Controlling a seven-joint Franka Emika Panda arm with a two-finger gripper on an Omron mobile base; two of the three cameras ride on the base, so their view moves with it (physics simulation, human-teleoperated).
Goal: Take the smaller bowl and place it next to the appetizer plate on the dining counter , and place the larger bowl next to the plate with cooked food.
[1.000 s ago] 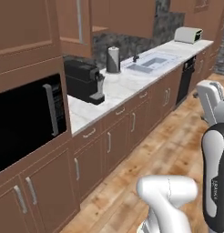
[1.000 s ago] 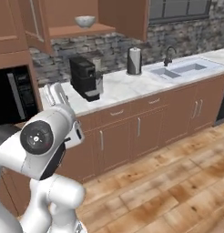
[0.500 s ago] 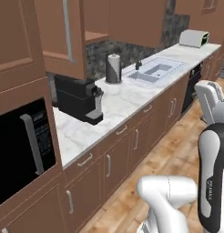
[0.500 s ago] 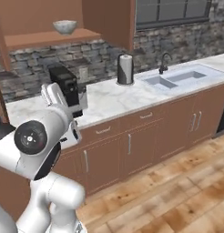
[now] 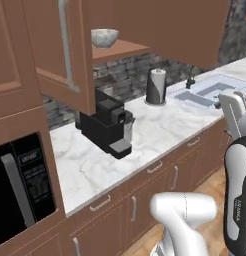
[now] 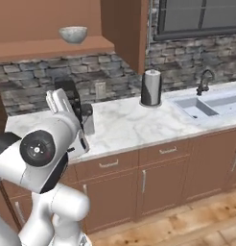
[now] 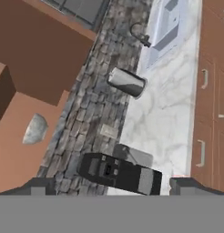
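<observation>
Resting on an open wooden shelf (image 6: pixel 53 48), smaller bowl (image 6: pixel 73 34) above the marble surface (image 6: pixel 134 122), coffee machine (image 5: pixel 107 127) below it, paper towel roll (image 6: pixel 150 88) beside sink (image 6: pixel 206 105), gripper (image 7: pixel 114 185) spread wide, holding nothing

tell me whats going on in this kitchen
A white robot arm on a driving base faces a marble kitchen counter. Its pincer is open and holds nothing. A small grey speckled bowl sits on the open wooden shelf above a black coffee machine. A paper towel roll stands beside the sink. Nothing has been picked up yet.
</observation>
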